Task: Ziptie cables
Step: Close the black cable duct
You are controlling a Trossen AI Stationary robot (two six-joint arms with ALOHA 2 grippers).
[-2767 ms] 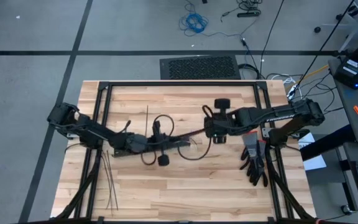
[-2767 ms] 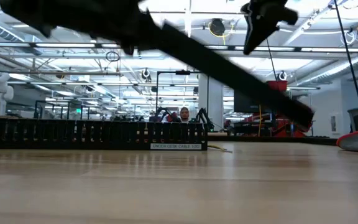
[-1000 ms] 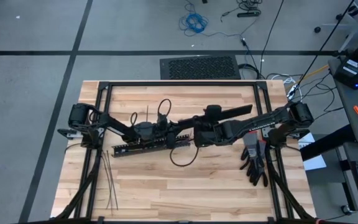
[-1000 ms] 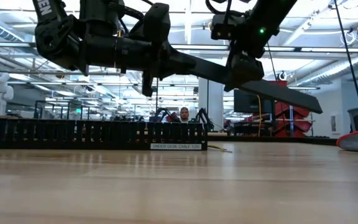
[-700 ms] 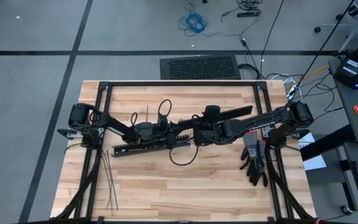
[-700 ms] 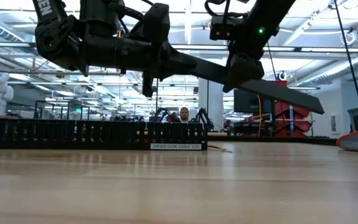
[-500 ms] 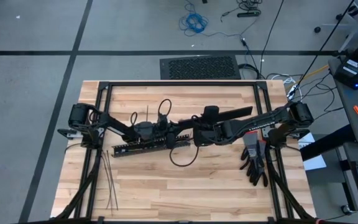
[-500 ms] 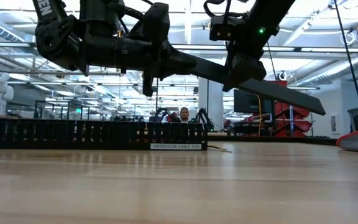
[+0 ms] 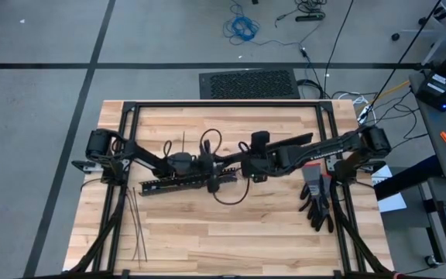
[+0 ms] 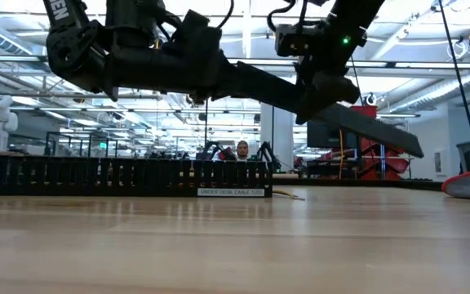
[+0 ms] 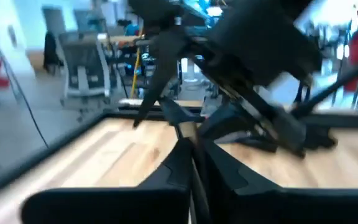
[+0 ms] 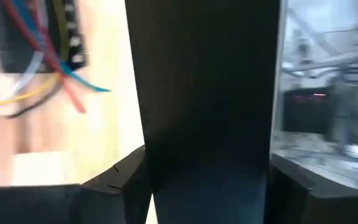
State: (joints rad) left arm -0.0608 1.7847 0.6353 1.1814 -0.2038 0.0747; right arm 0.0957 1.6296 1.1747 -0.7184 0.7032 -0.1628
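A long flat black cover strip (image 9: pixel 285 144) hangs above the middle of the table, held between my two grippers. My left gripper (image 9: pixel 221 172) reaches in from the table's left and is shut on the strip's left end. My right gripper (image 9: pixel 248 164) comes from the right and grips the strip farther along. The black slotted duct (image 9: pixel 161 184) lies on the table under the left arm. The cables (image 12: pixel 36 62), red, blue, white and yellow wires, spill from the duct's end. The zipties (image 9: pixel 135 225) lie near the table's front left corner. My left gripper pinches the cover strip's left end (image 10: pixel 231 75) between its shut fingers (image 11: pixel 179 163), level, from the table's left, along the strip. The strip is lifted clear of the table. My right gripper has the strip's two long edges (image 12: pixel 157 165) between its fingers (image 12: pixel 110 182). It comes slanting down from the right, and the fingers lie across the strip, which fills the gap between them.
A pair of black gloves (image 9: pixel 316 198) lies by the table's right edge. A black frame (image 9: pixel 223 104) runs around the table's far side and both ends. The arms' own cable loops (image 9: pixel 227 198) stand above and beside the grippers. A person (image 10: pixel 241 150) sits far off in the room.
My left gripper has rolled about its own pointing line while staying in place, still on the strip's end. My right gripper has turned slightly on the strip. The strip stays lifted, almost where it was.
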